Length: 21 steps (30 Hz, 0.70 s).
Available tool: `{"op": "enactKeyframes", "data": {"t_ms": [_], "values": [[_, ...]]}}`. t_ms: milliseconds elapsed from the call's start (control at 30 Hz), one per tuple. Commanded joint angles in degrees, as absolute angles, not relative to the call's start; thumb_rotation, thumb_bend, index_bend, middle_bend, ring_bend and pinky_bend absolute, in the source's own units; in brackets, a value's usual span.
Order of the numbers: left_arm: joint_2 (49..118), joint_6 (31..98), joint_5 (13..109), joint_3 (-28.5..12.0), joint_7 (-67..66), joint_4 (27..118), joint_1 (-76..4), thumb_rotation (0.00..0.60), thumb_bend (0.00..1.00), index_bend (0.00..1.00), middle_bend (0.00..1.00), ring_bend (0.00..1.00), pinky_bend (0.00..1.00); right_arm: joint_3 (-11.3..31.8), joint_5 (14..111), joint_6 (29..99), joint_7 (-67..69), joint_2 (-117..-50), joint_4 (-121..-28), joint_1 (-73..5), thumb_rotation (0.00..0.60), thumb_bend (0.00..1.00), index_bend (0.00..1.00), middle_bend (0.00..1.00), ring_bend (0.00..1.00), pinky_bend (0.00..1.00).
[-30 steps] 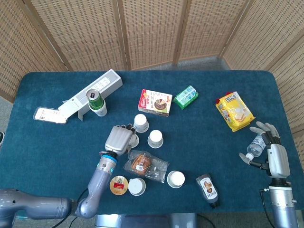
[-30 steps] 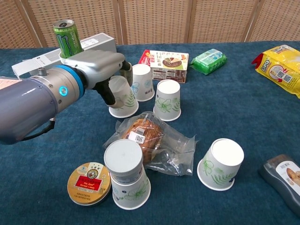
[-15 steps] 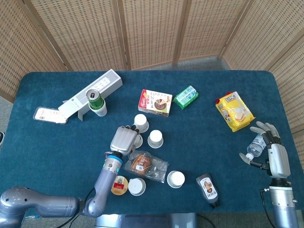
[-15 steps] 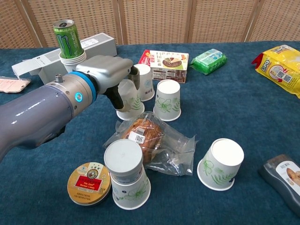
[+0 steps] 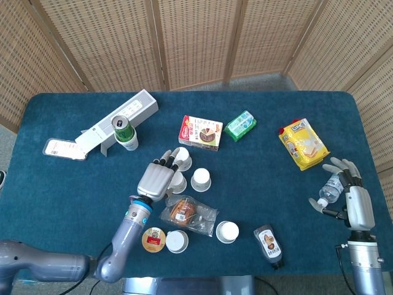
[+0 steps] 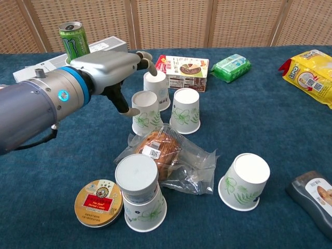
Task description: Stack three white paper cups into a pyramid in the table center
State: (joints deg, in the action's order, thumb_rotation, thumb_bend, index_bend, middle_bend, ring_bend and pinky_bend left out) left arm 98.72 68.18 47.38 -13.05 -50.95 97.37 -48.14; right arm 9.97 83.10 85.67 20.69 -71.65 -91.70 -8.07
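Three upturned white paper cups with green leaf prints stand close together near the table's middle: a front-left cup [image 6: 146, 112] [image 5: 177, 182], a back cup [image 6: 157, 90] [image 5: 182, 158] and a right cup [image 6: 185, 110] [image 5: 201, 179]. My left hand [image 6: 111, 67] [image 5: 157, 177] hovers just left of and above the front-left cup, fingers spread, holding nothing. Two further cups stand nearer the front, a plain one [image 6: 244, 181] [image 5: 227, 232] and one with a lidded jar on top. My right hand [image 5: 351, 195] is held above the table's right edge with its fingers apart.
A wrapped bun [image 6: 166, 155] lies just in front of the three cups, with a round tin [image 6: 98, 202] at the front left. A green can [image 6: 72, 41], a grey box [image 5: 120, 121], a snack box [image 6: 182, 67], a green packet [image 6: 231, 67], a yellow bag [image 5: 303, 144], a sauce bottle [image 5: 269, 243] and a small clear bottle [image 5: 330, 188] by my right hand lie around.
My left hand carried the front-left cup a little to the right, set it down beside the other two, then let go and spread its fingers. The right hand has not moved.
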Motion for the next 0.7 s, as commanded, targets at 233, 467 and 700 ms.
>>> {"op": "enactKeyframes", "data": {"t_ms": [233, 467, 700], "values": [[93.5, 66.3, 50.6, -12.7, -45.5, 96.5, -47.5, 0.6, 0.32, 0.09, 0.0, 0.0, 0.27, 9.8, 83.3, 85.7, 20.2, -71.8, -91.8, -8.1, 0.6, 0.03, 0.24, 0.16, 0.0, 0.0], [89.9, 63.8, 50.4, -12.4, -47.4, 96.4, -49.3, 0.6, 0.32, 0.09, 0.0, 0.0, 0.24, 9.9, 83.3, 85.7, 20.1, -71.9, -91.8, -8.1, 0.6, 0.03, 0.24, 0.16, 0.0, 0.0], [87.8, 61.6, 53.1, -10.1, -51.0, 93.4, -51.9, 0.6, 0.32, 0.04, 0.0, 0.0, 0.2, 9.8, 83.5, 85.9, 19.9, -72.0, -92.0, -8.1, 0.6, 0.03, 0.24, 0.16, 0.0, 0.0]]}}
